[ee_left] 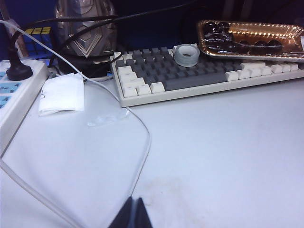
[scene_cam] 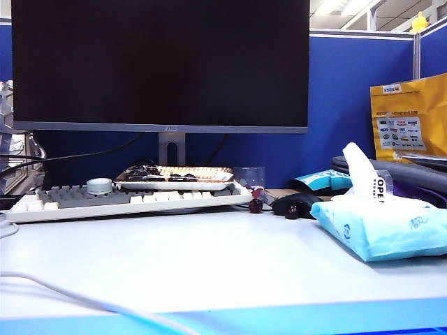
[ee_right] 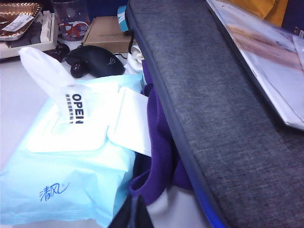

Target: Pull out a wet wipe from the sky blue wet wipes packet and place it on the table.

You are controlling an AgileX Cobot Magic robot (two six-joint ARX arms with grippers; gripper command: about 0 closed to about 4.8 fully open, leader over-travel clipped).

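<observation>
Both my grippers are shut and empty: left gripper (ee_left: pixel 133 213) over bare worktop (scene_cam: pixel 209 258), right gripper (ee_right: pixel 133 213) near the sky blue wet wipes packet (ee_right: pixel 61 185), whose wet wipe (ee_right: pixel 45 71) sticks up, ready for pulling.

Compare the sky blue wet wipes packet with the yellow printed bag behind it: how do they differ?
The sky blue wet wipes packet lies flat on the table, puffy, with a white wet wipe sticking up; the yellow printed bag stands upright against the partition, flat and closed. Both are soft packs on the right.
</observation>
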